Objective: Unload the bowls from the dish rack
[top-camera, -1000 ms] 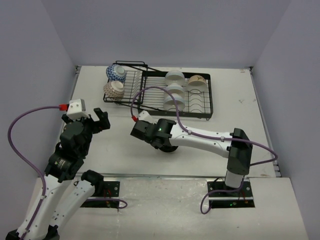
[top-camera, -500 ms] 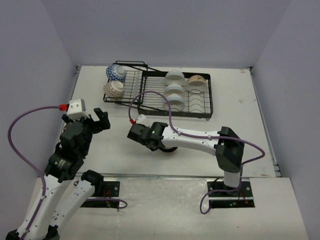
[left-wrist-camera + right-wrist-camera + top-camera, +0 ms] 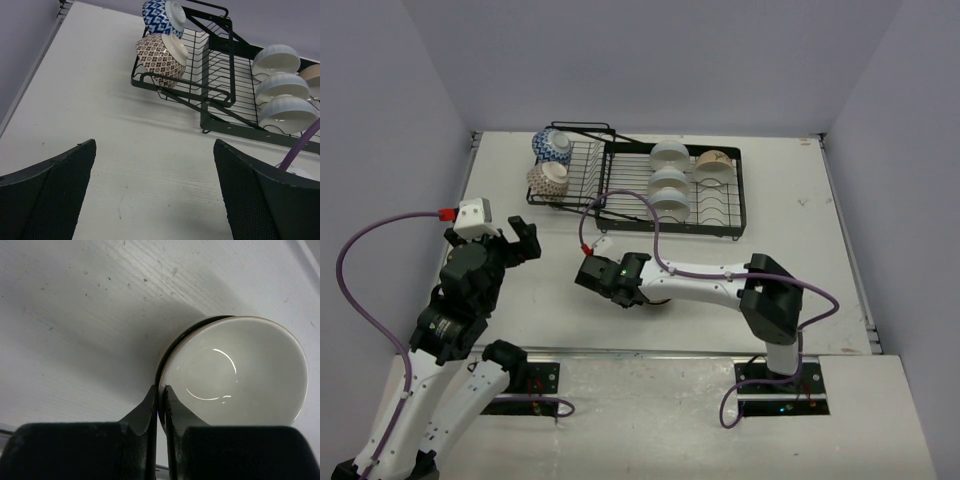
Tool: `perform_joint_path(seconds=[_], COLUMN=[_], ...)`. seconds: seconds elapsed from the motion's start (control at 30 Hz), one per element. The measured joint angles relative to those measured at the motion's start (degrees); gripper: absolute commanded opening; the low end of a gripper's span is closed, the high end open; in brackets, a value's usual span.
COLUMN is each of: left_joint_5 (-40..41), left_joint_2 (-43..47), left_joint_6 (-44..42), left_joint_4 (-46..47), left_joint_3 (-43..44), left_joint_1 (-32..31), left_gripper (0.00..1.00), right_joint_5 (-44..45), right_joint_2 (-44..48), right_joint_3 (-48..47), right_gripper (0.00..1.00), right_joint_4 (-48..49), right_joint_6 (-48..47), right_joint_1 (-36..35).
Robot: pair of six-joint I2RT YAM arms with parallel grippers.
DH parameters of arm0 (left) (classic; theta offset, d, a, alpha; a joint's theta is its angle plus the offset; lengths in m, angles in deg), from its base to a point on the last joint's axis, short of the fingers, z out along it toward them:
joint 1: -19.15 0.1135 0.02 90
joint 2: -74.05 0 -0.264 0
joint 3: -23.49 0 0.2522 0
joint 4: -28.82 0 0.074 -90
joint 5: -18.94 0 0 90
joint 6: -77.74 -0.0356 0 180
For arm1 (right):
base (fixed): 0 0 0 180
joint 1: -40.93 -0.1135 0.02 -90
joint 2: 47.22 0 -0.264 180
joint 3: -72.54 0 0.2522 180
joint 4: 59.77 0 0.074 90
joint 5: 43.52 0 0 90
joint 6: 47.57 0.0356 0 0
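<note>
My right gripper is shut on the rim of a cream bowl with a dark outer edge, held low over the white table. In the top view the right gripper is at the table's middle and the arm mostly hides that bowl. The black dish rack stands at the back. It holds a blue-and-white bowl, a brown patterned bowl, three white bowls and a tan bowl. My left gripper is open and holds nothing, with bare table between its fingers.
Purple walls close in the table on the left, back and right. The right arm's purple cable loops over the rack's front edge. Bare tabletop lies in front of the rack's left section.
The right arm has swung left and slightly nearer with the bowl in its grip, and its elbow has shifted left. The left arm has not moved.
</note>
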Motion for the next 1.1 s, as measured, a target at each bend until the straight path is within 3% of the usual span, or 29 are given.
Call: perform_joint_path(seconds=[0.97, 1.1], left_joint_5=[-0.7, -0.7], left_joint_2=[-0.1, -0.1], left_joint_6=[0.0, 0.0], left_joint_4=[0.0, 0.0], left_joint_3=[0.0, 0.0], left_joint_1=[0.0, 0.0], left_gripper=[1.0, 1.0], right_joint_5=[4.4, 4.6], right_joint_2=[3.7, 3.7], right_joint_3=[4.8, 4.8], right_gripper=[0.0, 0.12], right_joint_4=[6.2, 6.3], right_joint_6=[4.2, 4.7], right_joint_1=[-0.8, -0.8])
